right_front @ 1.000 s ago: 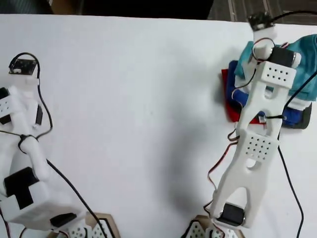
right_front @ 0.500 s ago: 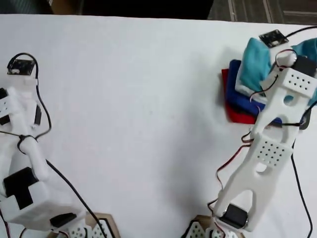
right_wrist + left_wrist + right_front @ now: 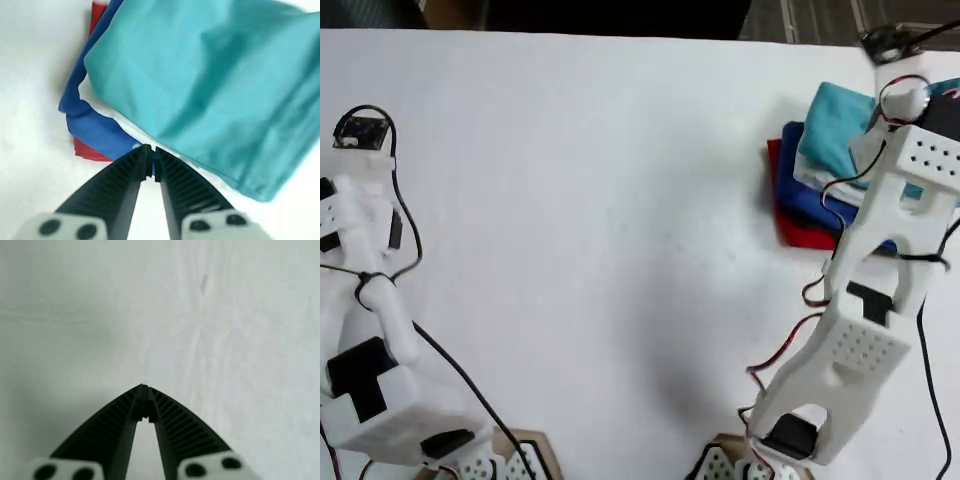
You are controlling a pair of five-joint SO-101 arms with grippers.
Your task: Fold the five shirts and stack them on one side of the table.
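While the high view places the stack at the far right edge of the table, with the right arm reaching over it and covering its near side, the right wrist view lays out the layers up close. The teal shirt lies on top, a thin white layer under it, then the blue shirt, and the red shirt at the bottom, its edge sticking out toward the table's middle.

That view also gives the right gripper, which the arm hides from above. Its jaws are closed tip to tip with nothing between them, and they sit at the stack's edge where the white and blue layers show. Whether the tips touch the cloth cannot be told.

From above, the left arm sits folded at the table's left edge, well apart from the shirts. Its wrist view shows the left gripper pressed closed and empty over bare white tabletop.
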